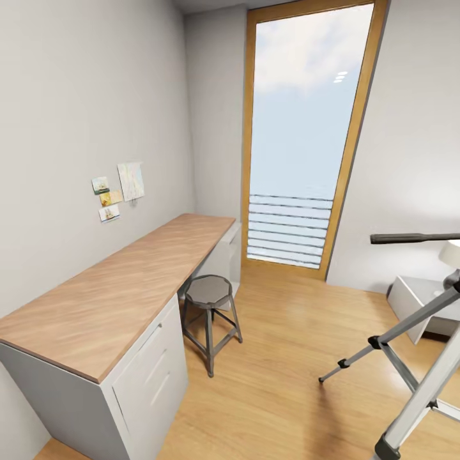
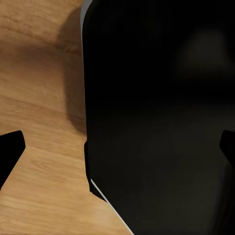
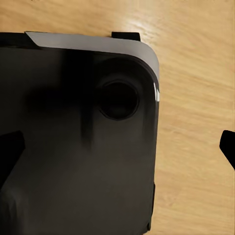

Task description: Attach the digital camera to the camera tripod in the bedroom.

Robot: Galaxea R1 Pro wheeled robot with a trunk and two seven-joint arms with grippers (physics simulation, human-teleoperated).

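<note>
Both sets of jaws stand wide open and empty above the robot's black base (image 3: 78,147), parked for travel; the camera tripod (image 1: 415,345) stands ahead.

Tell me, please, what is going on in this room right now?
Nothing is being handled at the moment. The head view looks over a long wooden desk with a grey metal stool beside it and a tall window beyond. The camera tripod stands on the wood floor at the right. Both wrist views look down at the robot's dark base; the left gripper and right gripper are open and hold nothing.
</note>
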